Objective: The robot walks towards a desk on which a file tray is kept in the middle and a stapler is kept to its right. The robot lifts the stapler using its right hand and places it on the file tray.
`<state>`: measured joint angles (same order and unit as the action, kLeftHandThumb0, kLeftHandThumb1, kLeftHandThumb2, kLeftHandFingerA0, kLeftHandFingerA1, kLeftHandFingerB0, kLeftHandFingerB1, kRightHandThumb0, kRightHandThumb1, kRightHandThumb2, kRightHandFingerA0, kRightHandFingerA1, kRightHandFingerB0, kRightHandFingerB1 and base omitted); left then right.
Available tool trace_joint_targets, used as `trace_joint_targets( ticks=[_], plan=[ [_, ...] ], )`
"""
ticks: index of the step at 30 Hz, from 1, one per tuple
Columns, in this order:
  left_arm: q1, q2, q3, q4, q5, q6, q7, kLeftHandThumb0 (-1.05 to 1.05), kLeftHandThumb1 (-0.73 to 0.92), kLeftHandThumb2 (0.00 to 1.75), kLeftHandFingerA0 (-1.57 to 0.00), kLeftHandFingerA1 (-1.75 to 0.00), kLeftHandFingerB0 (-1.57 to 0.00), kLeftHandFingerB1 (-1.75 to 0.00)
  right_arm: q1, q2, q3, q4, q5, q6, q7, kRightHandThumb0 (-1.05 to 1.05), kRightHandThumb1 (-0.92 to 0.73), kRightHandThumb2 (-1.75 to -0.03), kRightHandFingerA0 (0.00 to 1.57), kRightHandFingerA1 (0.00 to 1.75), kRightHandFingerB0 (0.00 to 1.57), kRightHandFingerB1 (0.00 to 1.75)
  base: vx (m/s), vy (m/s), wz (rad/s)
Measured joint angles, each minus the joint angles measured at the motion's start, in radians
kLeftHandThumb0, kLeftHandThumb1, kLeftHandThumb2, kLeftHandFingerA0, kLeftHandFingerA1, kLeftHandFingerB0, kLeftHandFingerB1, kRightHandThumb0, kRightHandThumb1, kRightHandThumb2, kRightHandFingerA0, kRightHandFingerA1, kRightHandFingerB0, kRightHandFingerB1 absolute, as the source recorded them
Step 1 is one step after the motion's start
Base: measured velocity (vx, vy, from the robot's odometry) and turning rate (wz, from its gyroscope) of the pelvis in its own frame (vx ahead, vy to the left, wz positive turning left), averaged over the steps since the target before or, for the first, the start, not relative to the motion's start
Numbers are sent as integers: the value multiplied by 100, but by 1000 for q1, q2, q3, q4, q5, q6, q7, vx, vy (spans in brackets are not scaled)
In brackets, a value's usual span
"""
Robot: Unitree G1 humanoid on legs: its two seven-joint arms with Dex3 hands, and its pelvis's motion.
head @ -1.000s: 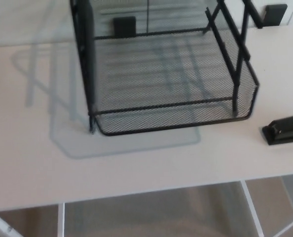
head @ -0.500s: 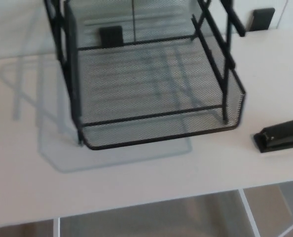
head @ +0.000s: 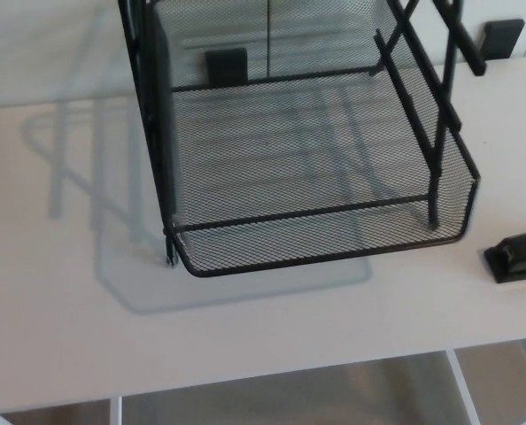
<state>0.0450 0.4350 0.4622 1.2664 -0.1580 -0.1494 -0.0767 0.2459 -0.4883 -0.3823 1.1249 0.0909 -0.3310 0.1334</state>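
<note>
One head camera looks steeply down from above the near edge of the desk (head: 59, 310), close in; the file tray (head: 316, 259) fills the top and the stapler (head: 520, 255) is cropped at the right.

You've got the file tray (head: 321, 258) sitting flat in the middle of the desk (head: 245, 336). It's black wire mesh w/ thin black uprights, low curved front lip toward you. The stapler (head: 520, 255) is black too, lying flat on the desk just right of the tray's front-right corner, not touching. Pic's right edge cuts it off, so you only see its left end.
</note>
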Motion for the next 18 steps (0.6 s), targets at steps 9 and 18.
trace_joint_targets(
  ticks=[9, 18],
  plan=[
    [-2, -2, -1, -4, -8, 0, 0, -105, 56, 114, -65, -174, -46, -171, -13, -1, -61, -29, 35, 43, 25, -59, -60, -71, 4, 30, 7, 21, 0, 0, 0],
    [-7, -2, 29, -4, -21, 0, -5, -105, 71, 105, -33, -175, -1, -160, -59, -31, -152, -177, 102, 182, 93, -83, -48, -77, 0, 2, 0, 0, 0, 0, 0]
  ],
)
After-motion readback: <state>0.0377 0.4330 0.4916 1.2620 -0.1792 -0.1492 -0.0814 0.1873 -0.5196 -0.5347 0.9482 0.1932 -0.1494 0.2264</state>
